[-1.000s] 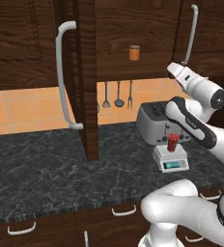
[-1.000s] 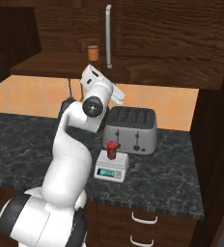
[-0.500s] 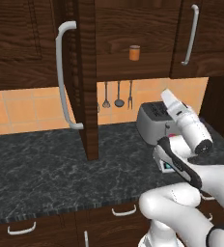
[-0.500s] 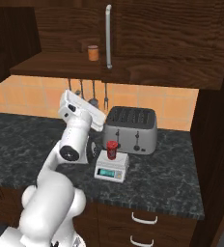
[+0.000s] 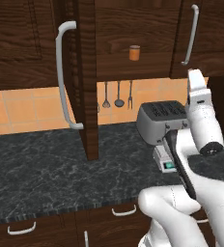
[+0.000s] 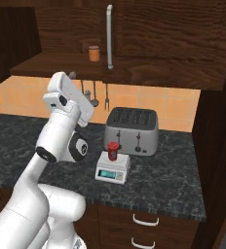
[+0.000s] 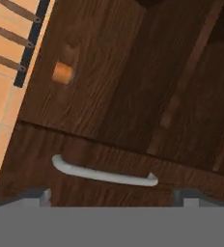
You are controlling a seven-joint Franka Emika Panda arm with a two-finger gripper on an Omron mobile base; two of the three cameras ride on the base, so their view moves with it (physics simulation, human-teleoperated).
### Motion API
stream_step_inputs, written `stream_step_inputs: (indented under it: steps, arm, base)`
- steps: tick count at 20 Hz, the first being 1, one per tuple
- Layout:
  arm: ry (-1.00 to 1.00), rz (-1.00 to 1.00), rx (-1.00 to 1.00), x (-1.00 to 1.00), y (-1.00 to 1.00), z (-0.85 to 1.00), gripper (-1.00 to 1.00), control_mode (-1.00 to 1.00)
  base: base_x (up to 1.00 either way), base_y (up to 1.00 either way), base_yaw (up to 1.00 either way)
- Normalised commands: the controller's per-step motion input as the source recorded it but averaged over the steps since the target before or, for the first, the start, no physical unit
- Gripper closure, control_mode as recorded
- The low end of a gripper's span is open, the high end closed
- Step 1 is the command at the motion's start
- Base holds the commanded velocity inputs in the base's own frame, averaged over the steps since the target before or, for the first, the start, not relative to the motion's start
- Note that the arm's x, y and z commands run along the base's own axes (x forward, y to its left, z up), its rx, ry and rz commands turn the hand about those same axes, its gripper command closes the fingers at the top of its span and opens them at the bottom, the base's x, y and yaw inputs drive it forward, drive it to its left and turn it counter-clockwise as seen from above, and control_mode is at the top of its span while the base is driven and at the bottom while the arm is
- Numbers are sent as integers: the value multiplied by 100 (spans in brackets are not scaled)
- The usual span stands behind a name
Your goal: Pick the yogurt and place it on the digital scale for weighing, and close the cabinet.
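The cabinet [image 5: 133, 34] spans the wall above the tabletop [image 5: 51, 169]; it is dark brown wood grain, and its left door [image 5: 82, 77] stands swung out toward the near side, edge-on in the left base view, with a long curved silver handle [image 5: 62, 77] on its face. The right door [image 5: 201, 34] is flat against the front and carries its own bar handle [image 5: 190, 34]. Inside the open compartment, on the shelf, stands a small plain orange cylinder [image 5: 134, 52], alone near the back; the hand view shows it [image 7: 62, 73] too, beside the dark wood of the interior. The tabletop is dark marbled stone, with low drawers [image 5: 22, 229] beneath its near edge. The white arm [image 6: 61, 141] rises in the near foreground, its hand lifted toward the cabinet. On the tabletop at the right, against the orange tiled wall, sits a silver toaster [image 6: 132, 129]. Just in front of the toaster is the digital scale [image 6: 113, 168], white-grey with a bluish-green display facing near. The yogurt [image 6: 112, 151], a small red cup, stands upright on the scale's platform, apart from the arm. Four utensils [image 5: 118, 94] hang on the wall under the cabinet. In the hand view the fingers [image 7: 39, 195] stand wide apart at the bottom edge, holding nothing, with a silver handle [image 7: 104, 172] between them farther off.
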Motion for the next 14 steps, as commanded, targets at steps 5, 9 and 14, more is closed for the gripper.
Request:
stream_step_inputs:
  steps: [5, 9, 14]
  arm:
    - [-5, 13, 75, -62, 1, 11, -100, -100]
    - [-6, 9, 48, -62, 51, -30, -100, -100]
    - [0, 4, 46, -96, 39, 34, -100, -100]
  base:
    - [0, 0, 0]
    - [0, 0, 0]
    - [0, 0, 0]
